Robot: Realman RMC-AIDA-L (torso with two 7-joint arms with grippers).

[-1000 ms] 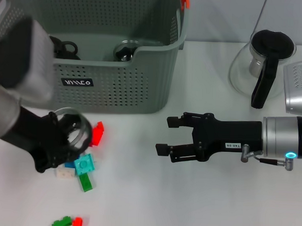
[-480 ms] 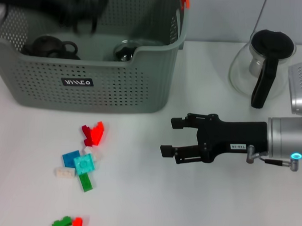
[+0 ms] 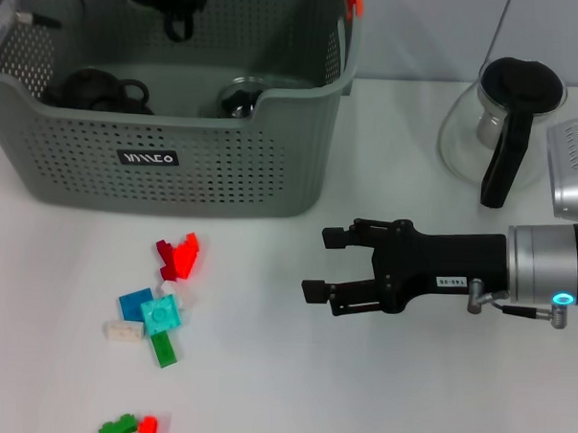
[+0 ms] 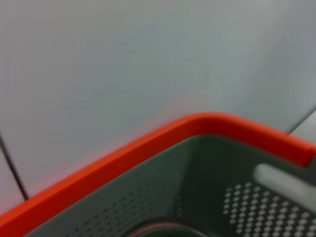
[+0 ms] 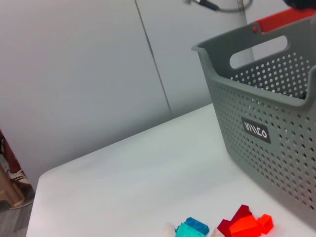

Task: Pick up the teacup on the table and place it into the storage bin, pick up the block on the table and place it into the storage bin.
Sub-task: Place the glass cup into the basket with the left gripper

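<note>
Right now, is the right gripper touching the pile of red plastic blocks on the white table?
Apart. The head view shows the open right gripper with bare white table between its fingertips and the red blocks.

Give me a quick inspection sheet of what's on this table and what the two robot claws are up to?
Surface: white table, bare between items.
Job's things: storage bin at the back left, dark cups and a glass inside; loose blocks in front of it.
Clutter: glass coffee pot at the back right.
Grippers: left gripper over the bin's far side, fingers unclear; right gripper open, low over the table, pointing toward the blocks.
Wall: thin seam behind the pot.
Surroundings: pale wall panels.
</note>
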